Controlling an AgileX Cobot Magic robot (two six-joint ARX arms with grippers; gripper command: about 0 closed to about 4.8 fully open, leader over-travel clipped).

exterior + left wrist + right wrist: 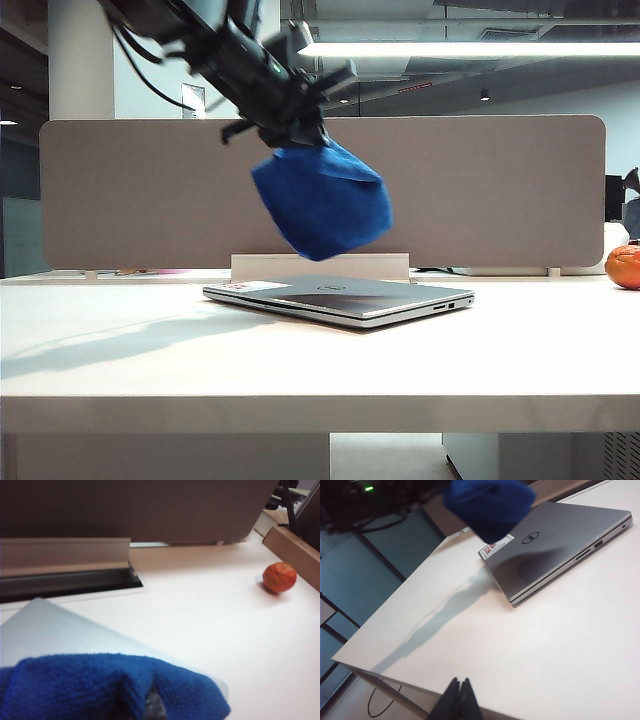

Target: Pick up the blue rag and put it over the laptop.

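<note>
Exterior: we count one blue rag, nubby, bunched, hanging from left gripper clamped on it, above one flat silver laptop on white table.
Left wrist: one round orange fruit.
Right wrist: right gripper pinched together, empty, low over table edge.

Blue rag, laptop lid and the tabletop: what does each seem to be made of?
Blue rag, hanging bunched from the shut left tool above the laptop: soft terry or microfibre cloth, judging by the nubby pile and loose folds. Laptop: silver-grey lid with a matte brushed sheen, probably metal, possibly painted plastic. Table: smooth white surface, likely laminate.
</note>
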